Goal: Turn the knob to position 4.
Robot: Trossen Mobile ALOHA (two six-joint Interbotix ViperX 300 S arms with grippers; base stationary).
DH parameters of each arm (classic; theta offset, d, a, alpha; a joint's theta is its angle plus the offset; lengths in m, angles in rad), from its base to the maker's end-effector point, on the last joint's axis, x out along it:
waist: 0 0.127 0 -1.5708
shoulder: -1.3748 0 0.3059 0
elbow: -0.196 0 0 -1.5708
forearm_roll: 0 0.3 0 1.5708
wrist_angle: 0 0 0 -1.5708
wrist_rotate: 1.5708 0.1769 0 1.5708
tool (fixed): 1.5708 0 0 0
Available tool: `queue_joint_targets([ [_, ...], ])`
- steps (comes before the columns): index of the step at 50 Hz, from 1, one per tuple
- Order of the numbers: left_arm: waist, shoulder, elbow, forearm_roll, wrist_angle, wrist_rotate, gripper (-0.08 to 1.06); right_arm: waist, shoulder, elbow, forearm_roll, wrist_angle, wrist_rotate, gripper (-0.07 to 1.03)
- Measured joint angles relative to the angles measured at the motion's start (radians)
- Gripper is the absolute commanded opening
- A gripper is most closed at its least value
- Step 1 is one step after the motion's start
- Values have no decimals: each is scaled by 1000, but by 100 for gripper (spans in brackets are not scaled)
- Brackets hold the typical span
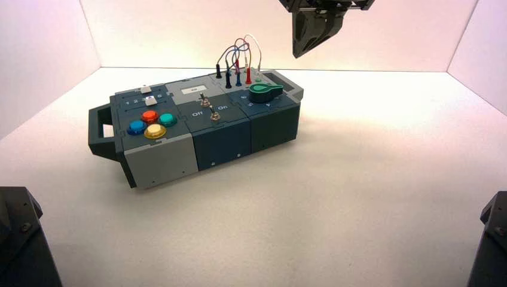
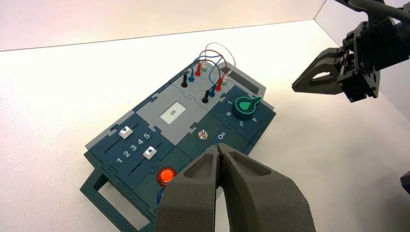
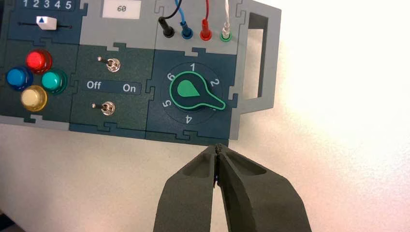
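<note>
Near the knob end of the box (image 3: 111, 130), the right gripper (image 3: 217, 147) has its fingers closed on nothing; approach seems in hand, and the green knob (image 3: 187, 91) needs them opened around it.

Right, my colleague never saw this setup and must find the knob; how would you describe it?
On the box, find the wires' plugs. Beside them, on a dark panel ringed with numbers, sits the knob: round, dark, green-edged. Unlike the round buttons, it has one long pointer.
</note>
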Motion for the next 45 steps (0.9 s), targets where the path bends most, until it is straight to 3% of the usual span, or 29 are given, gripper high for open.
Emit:
queue_joint_targets([
  [32, 0, 0, 2, 0, 0, -2, -3, 0, 0, 0, -3, 11, -2, -2],
  [45, 2, 0, 2, 0, -2, -2, -3, 0, 101, -55, -5, 11, 0, -2],
])
